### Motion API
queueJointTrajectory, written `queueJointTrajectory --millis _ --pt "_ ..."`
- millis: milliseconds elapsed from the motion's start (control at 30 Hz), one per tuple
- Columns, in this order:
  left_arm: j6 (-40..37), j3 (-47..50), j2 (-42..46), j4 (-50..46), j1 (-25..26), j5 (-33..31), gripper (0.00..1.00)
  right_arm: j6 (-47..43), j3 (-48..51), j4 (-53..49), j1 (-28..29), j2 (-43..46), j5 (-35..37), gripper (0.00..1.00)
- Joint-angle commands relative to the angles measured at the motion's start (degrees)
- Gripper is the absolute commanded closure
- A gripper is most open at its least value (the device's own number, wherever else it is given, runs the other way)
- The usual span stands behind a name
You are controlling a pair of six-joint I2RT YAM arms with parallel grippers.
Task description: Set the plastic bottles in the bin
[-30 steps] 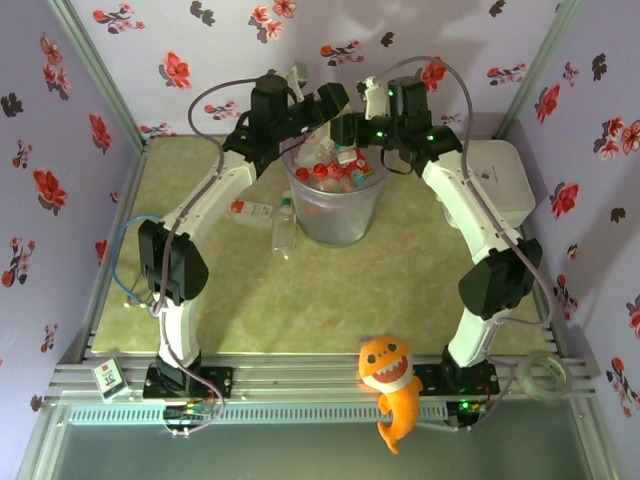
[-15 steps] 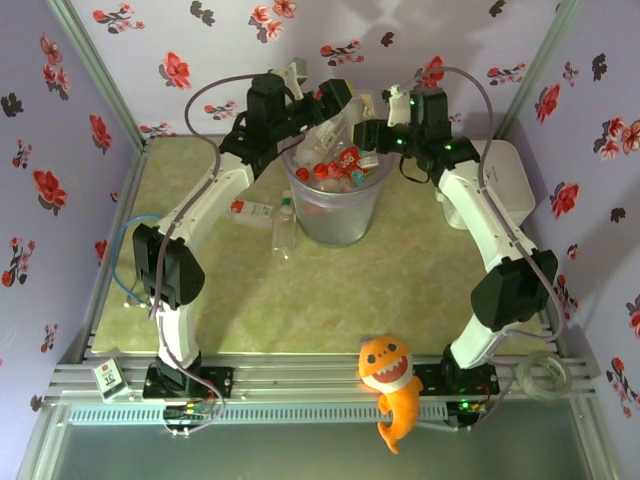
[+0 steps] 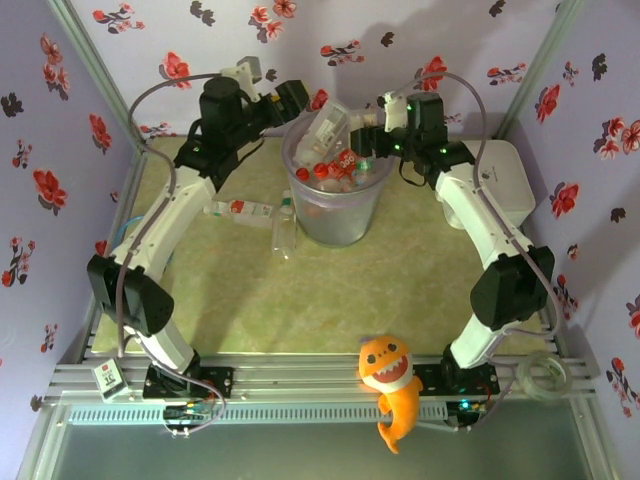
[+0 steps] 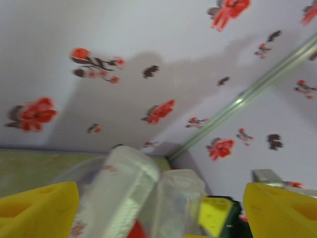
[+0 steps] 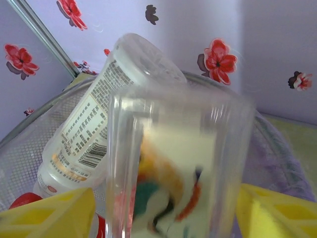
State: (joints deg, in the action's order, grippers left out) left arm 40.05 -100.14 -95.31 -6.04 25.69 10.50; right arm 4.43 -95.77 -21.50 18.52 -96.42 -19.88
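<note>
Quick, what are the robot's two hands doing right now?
Left gripper: open, holding nothing.
Right gripper: open around a plastic bottle.

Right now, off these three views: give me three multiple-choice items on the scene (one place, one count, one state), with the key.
1. Where is the orange shark toy?
A on the white box
B on the near rail by the right arm's base
C held by an arm

2. How many plastic bottles lie on the table outside the bin?
A none
B two
C six

3. How do the left gripper jaws stand?
A shut on a bottle
B shut, empty
C wide apart, nothing clamped

Key:
1 B, it sits at the rail beside that base.
2 B, both lie left of the bin.
3 C, its yellow fingers sit at opposite edges of the left wrist view.
</note>
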Motion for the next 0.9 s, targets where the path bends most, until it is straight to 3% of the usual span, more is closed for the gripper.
queueJointTrajectory --millis 0,133,267,367,867 --pt "-6.8 3.0 1.9 -5.1 -0.4 -6.0 0.14 -2.0 -2.5 -1.9 0.3 2.0 -0.2 0.24" --pt "-8.1 6.1 1.8 -6.2 -0.4 -8.9 0.18 -0.8 -9.8 -8.4 0.3 0.9 3.7 0.27" --pt "-7.9 8.9 1.2 -6.4 -0.3 -10.9 0.26 1.0 -17.6 -16.9 0.8 -3.3 5.9 0.42" --pt "-7.5 10.6 1.0 -6.0 -0.3 -11.6 0.32 0.7 -18.1 -19.3 2.7 -4.5 6.6 0.5" --pt "-5.7 11.4 -0.9 -5.0 0.0 -11.4 0.36 4.0 -15.9 -21.6 4.6 -11.9 2.3 0.57"
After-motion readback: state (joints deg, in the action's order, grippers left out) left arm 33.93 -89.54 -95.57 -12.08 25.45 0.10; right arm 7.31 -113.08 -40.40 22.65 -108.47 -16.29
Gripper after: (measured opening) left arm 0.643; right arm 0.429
